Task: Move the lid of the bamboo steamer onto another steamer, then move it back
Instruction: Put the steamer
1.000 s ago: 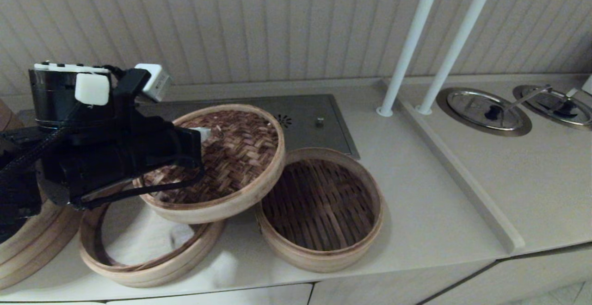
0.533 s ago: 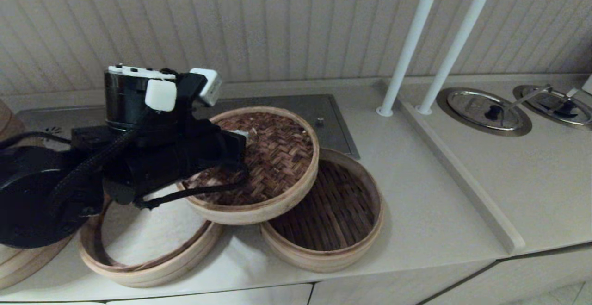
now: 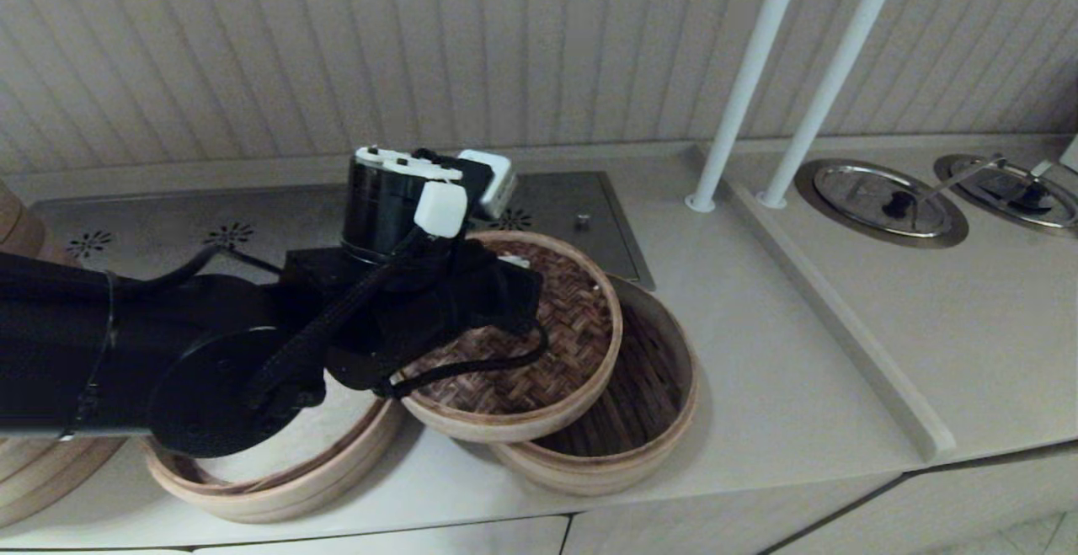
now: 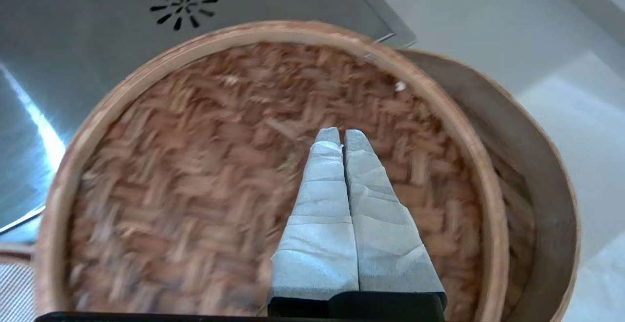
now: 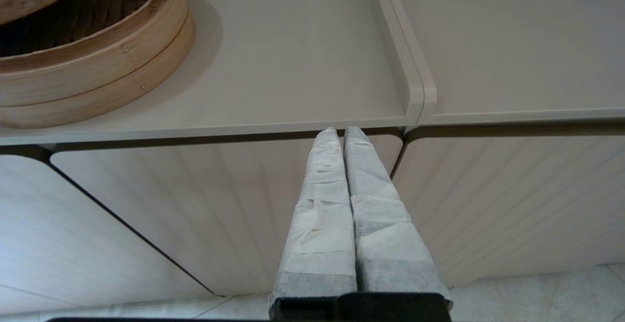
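Head view, left hand point(image 4: 343, 134) gripping lid point(image 3: 539, 353)

dim head view | motion-blurred bamboo steamer lid point(image 4: 195, 204) | steel glare

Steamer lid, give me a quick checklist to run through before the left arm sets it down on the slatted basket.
1. Grip: left gripper is shut at the centre of the steamer lid: ok.
2. Lid centred over the slatted basket: not ok, it overhangs the basket's left side and a crescent of slats shows on the right.
3. Lid level: not ok, it looks tilted.
4. Lid rim clear of the whitish steamer: cannot tell, the arm hides it.
5. Right gripper out of the way: ok, parked below the counter edge.
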Robot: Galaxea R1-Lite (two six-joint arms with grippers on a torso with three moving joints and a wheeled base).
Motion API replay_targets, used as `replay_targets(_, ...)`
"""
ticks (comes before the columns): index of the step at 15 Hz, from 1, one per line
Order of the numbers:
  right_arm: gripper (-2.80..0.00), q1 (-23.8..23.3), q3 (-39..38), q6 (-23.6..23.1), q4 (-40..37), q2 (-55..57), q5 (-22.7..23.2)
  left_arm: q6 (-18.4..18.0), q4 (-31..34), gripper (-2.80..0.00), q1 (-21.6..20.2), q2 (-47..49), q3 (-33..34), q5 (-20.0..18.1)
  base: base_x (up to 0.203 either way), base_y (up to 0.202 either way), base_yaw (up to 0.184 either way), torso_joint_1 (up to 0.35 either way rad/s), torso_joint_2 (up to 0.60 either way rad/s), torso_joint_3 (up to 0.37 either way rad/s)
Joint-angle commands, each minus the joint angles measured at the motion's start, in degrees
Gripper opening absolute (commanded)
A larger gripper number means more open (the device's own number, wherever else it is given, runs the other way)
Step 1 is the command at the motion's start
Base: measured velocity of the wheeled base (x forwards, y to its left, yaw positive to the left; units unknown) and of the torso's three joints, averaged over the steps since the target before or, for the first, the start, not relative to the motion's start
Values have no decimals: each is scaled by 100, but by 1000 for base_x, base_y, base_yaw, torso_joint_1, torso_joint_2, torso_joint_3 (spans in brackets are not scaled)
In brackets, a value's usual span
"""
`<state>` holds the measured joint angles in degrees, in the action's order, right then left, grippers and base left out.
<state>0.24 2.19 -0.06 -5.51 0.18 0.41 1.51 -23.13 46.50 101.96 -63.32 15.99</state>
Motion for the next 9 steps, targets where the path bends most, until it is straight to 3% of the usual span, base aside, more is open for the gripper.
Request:
replay_targets(1, -280, 2, 0, -3, -3, 8, 2, -1, 7, -280, 113, 184, -119, 79, 0, 0, 0, 0, 0, 0)
replay_targets(4, -280, 2, 0, -3, -3, 8, 2, 10, -24, -280, 114, 206, -119, 136, 0, 0, 0, 0, 0, 0)
replay_targets(7, -280, 2, 0, -3, -3, 8, 2, 56, -5, -280, 50, 48, -55, 655, 0, 0, 0, 0, 0, 0)
replay_targets(8, -280, 2, 0, -3, -3, 8, 2, 66, 5, 0, 30, -13, 46, 719, 0, 0, 0, 0, 0, 0)
replay_targets(9, -280, 2, 0, -3, -3, 8, 2, 74, -50, 0, 18, -50, 154, 743, 0, 0, 0, 0, 0, 0)
